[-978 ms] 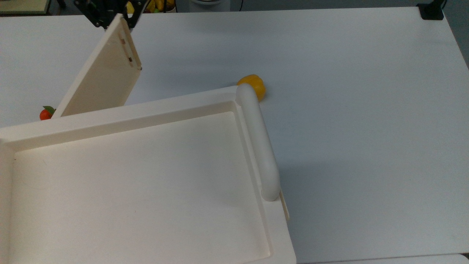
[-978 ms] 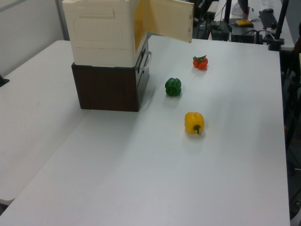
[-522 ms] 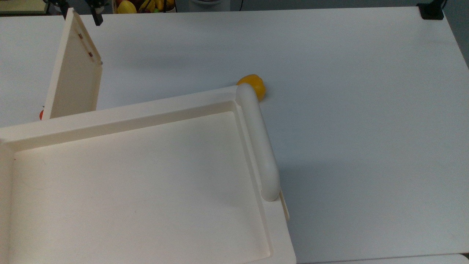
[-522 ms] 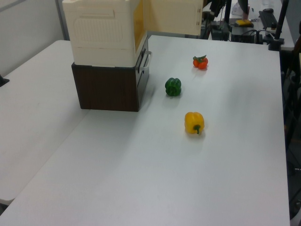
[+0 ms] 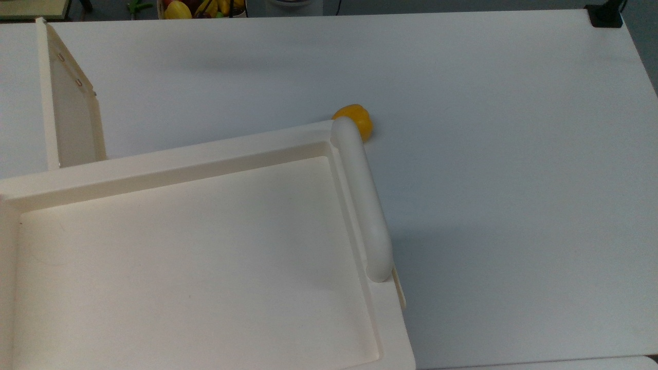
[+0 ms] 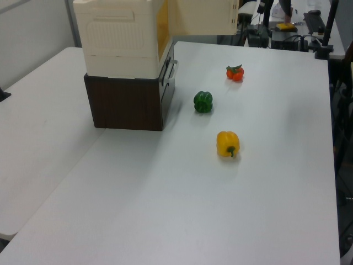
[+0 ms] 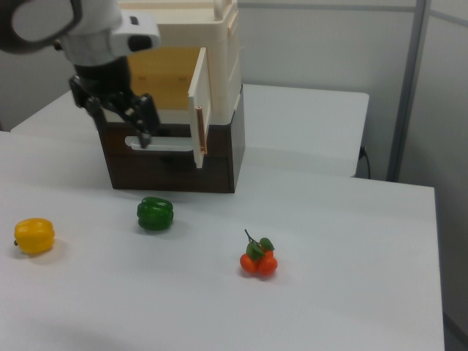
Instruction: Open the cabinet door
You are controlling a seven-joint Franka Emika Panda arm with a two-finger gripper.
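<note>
While the cabinet door [image 7: 199,115] stands swung out, the gripper [image 7: 121,121] – fingers spread, empty – hangs just beside it.

A white table [image 6: 165,210] is seen under even light. A grey wall [image 7: 314,44] and a metal post [image 7: 408,88] are seen behind it.

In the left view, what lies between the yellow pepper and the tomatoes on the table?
In the left view, the green pepper lies roughly between the yellow pepper and the tomatoes, offset toward the left view's left; otherwise bare table.
</note>
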